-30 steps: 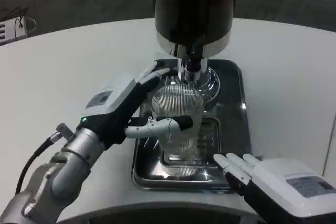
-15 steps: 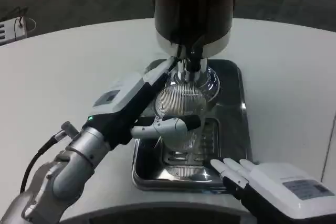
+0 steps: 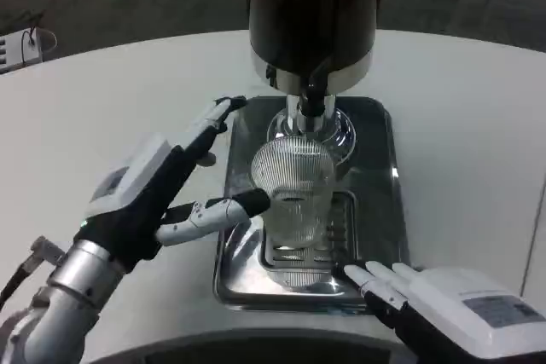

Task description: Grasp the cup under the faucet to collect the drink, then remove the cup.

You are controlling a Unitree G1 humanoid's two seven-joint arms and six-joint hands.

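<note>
A clear ribbed cup stands upright on the drip grate of the steel tray, right below the faucet of the dark dispenser. My left hand is to the cup's left with its fingers spread. Its upper fingers reach toward the tray's left rim, clear of the cup. Its thumb tip lies close by the cup's left wall; I cannot tell whether it touches. My right hand lies low at the tray's front right corner, fingers stretched out and holding nothing.
The round white table spreads to the left and right of the tray. A small white object with a cable sits at the far left edge. The dispenser body overhangs the back of the tray.
My left hand has let go of the cup and drawn back to the left, fingers spreading. The cup stays under the faucet. The right hand has barely moved.
</note>
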